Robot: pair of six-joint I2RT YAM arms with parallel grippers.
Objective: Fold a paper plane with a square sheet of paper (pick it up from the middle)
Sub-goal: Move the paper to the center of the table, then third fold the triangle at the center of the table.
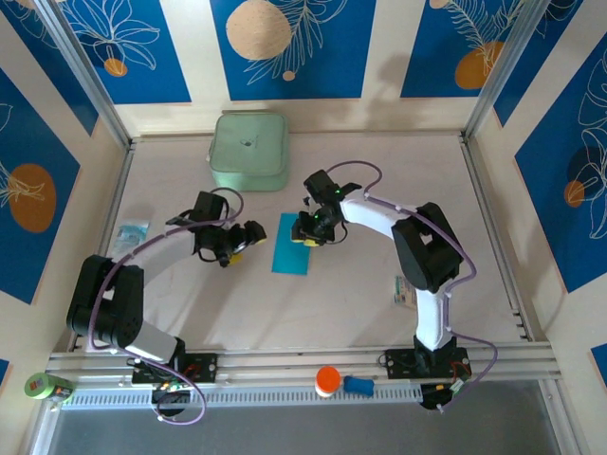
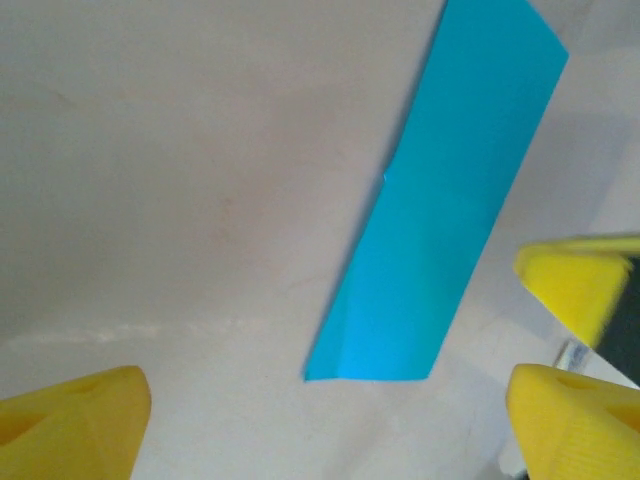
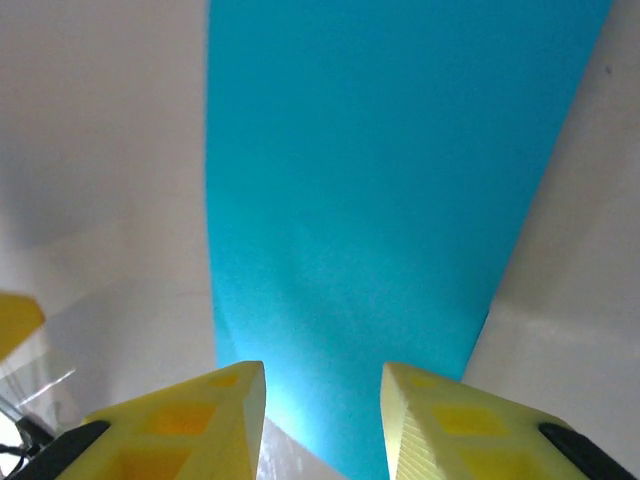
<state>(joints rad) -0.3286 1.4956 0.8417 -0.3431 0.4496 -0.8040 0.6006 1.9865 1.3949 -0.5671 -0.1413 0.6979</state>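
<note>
Sheet of paper (image 1: 289, 251): folded strip, middle of tabletop (image 1: 285, 318), long axis running far edge to near edge.
Right gripper (image 3: 322, 385): over its far end, the nearer arm, jaws slightly apart.
Left gripper (image 2: 320, 430): beside its left edge, jaws wide apart.

Smooth matt paper (image 3: 390, 200) is seen ahead of the right pincer's (image 3: 322, 378) ribbed plastic fingers (image 3: 440, 430); the table (image 2: 180, 180) beneath is slightly glossy.

We see a left arm (image 1: 156, 248) and right arm (image 1: 379, 216) with white shells, black joints and lilac cables (image 1: 365, 171); the left end effector (image 1: 242, 239) and right end effector (image 1: 311, 237) wear yellow ribbed fingers (image 3: 180, 425).
</note>
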